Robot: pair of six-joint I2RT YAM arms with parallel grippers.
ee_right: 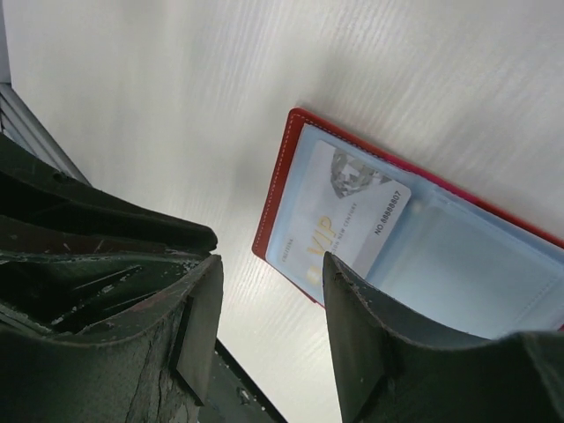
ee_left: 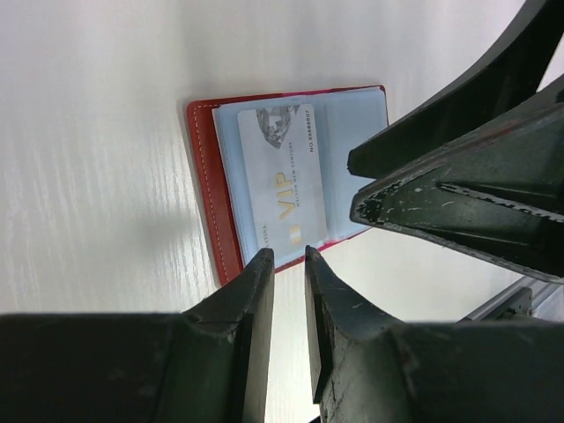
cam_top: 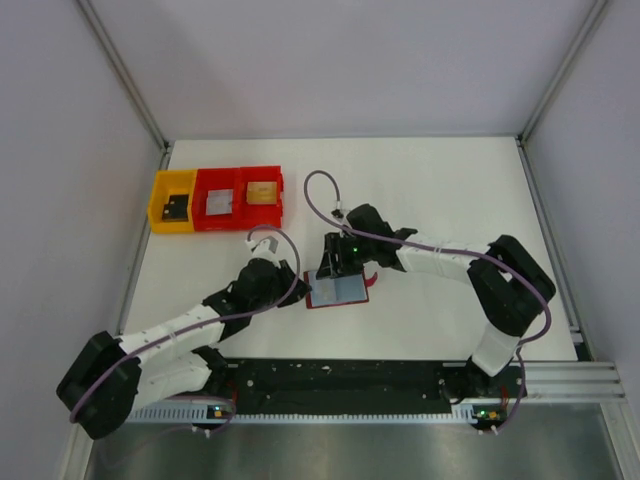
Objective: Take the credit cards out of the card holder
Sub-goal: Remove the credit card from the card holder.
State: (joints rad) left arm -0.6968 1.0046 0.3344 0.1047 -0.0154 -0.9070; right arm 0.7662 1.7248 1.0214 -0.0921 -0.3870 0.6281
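The small red folding card holder (cam_top: 337,291) lies open and flat on the white table (cam_top: 450,190), between the two arms, with its pale grey-blue pockets facing up. One silvery grey-blue credit card (ee_left: 282,176) marked VIP rests on one half of the card holder, slightly askew to the pocket edges, with one short end near the holder's red border. The wrist views do not settle whether that end is clear of the pocket or tucked under its clear film. The left gripper (ee_left: 288,256) hovers just beside that short end with its jaws at a narrow gap and nothing between them. The right gripper (ee_right: 271,262) stands over the back edge of the card's half of the holder with its jaws moderately apart and empty. One of its fingers (ee_right: 370,352) overlaps the pocket area in the right wrist view, though contact cannot be confirmed. A row of plastic bins (cam_top: 240,172), one yellow and two red, sits well apart at the far left of the table, each with a flat item inside. The step in hand is judged to be extraction of this card. The next move calls for the left jaws to align edge-on with the thin card, close on its exposed end, and draw it out along the pocket. The right gripper should meanwhile pin the holder against sliding.
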